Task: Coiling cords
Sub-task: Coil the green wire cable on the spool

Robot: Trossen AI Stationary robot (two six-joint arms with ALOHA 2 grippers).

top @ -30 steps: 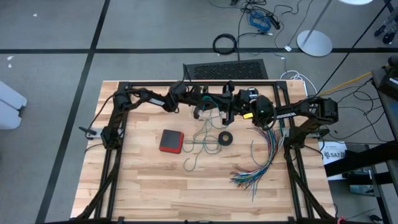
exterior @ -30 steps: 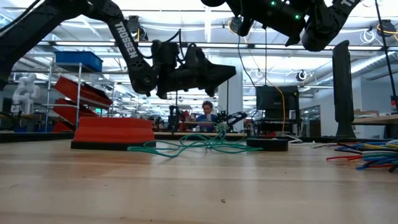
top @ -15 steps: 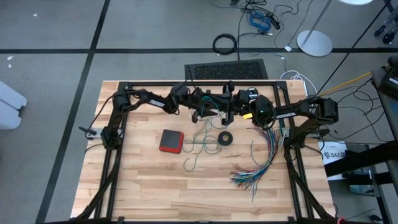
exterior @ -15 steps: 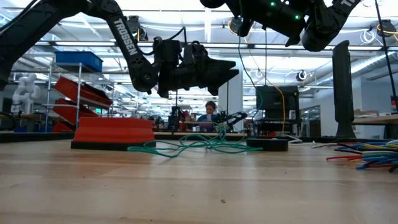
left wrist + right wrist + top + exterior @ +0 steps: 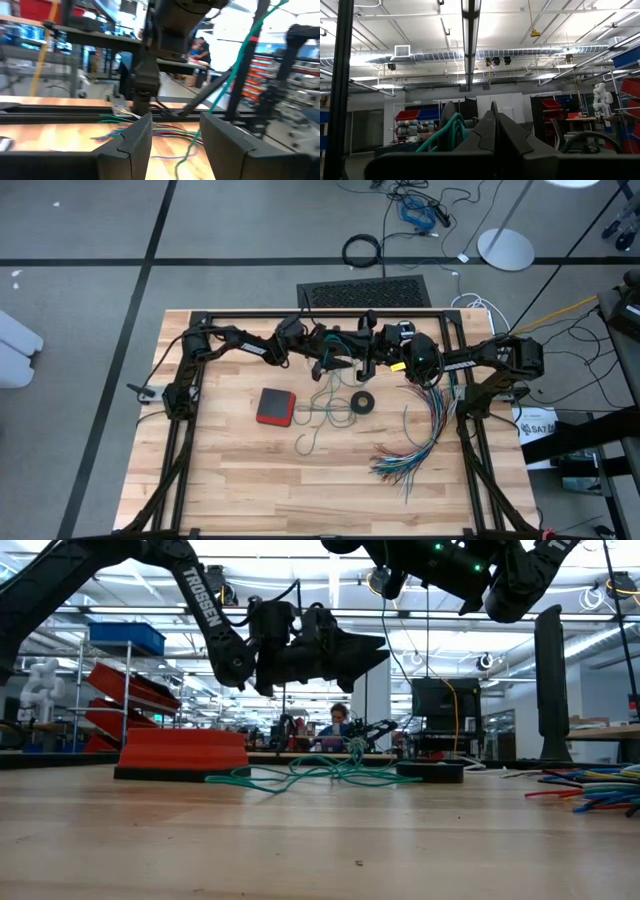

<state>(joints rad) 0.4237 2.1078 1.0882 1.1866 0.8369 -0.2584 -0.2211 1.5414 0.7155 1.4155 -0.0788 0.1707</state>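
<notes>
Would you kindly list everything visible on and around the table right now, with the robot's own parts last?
Teal-green cord: one, loose on the table's middle, one strand rising to the right hand.
Red box: one, red with a dark rim, left of the cord.
Black tape ring: one, black, right of the cord.
Wire bundle: one, multicoloured, fanned on the table's right.
Table: one, light wood.
Black mat: one, on the floor behind the table.
People: two, one seated far behind, one standing off to the right.
Left hand: black, open, raised above the cord.
Right hand: black, shut on the teal-green cord, raised beside the left.
</notes>
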